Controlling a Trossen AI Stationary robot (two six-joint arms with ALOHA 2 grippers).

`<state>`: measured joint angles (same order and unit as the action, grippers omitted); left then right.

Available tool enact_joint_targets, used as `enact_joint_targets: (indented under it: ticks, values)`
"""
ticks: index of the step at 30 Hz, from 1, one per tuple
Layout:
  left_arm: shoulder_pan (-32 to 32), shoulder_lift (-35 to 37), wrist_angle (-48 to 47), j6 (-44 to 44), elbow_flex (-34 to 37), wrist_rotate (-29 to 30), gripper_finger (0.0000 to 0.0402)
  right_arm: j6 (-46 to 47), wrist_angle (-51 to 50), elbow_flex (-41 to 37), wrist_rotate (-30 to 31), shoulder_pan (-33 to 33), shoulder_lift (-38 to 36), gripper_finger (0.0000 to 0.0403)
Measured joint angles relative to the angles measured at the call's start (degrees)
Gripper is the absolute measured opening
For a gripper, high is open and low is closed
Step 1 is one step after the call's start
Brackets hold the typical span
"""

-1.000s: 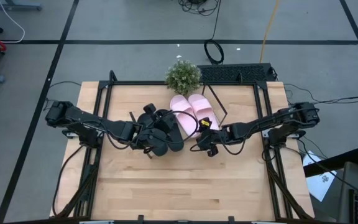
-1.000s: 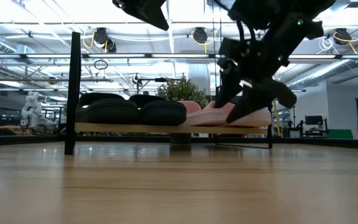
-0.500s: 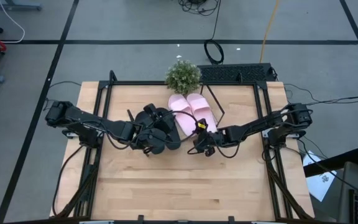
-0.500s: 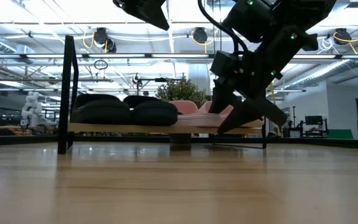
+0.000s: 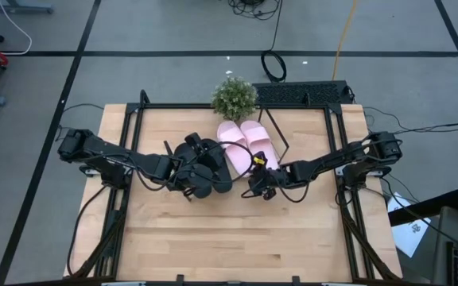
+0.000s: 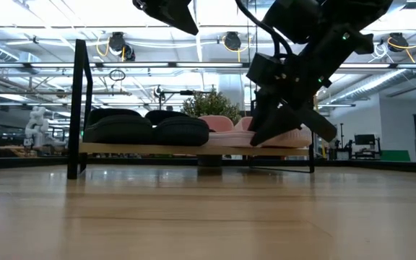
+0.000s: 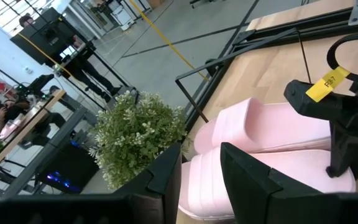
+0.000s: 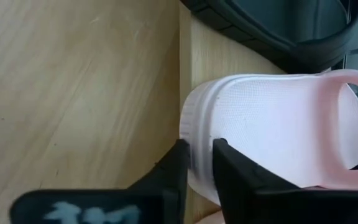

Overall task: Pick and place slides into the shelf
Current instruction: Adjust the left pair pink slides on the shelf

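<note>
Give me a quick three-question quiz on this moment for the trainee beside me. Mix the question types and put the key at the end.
1. True or false: in the high view the black slides lie left of the pink slides.
2. The right claw closes on: A) a black strap; B) a pink slide at its heel edge; C) the shelf's rod frame.
3. Name the thing standing at the far edge of the table, behind the pink slides.

Key: 1 true; 2 B; 3 the potted plant.
</note>
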<state>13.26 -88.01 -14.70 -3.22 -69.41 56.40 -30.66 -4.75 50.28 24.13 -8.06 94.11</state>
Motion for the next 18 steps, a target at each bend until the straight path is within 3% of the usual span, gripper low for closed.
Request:
enact_joint_targets:
  ticks: [7, 18]
  values:
    - [0.0, 0.0, 0.0, 0.0, 0.0, 0.0, 0.012, -1.8, 0.0, 0.0, 4.5, -1.4, 0.1, 0.0038]
    - [0.0, 0.0, 1.4, -0.2, 0.0, 0.0, 0.012, -2.9, 0.2, -0.1, 6.3, -3.0, -1.0, 0.0036]
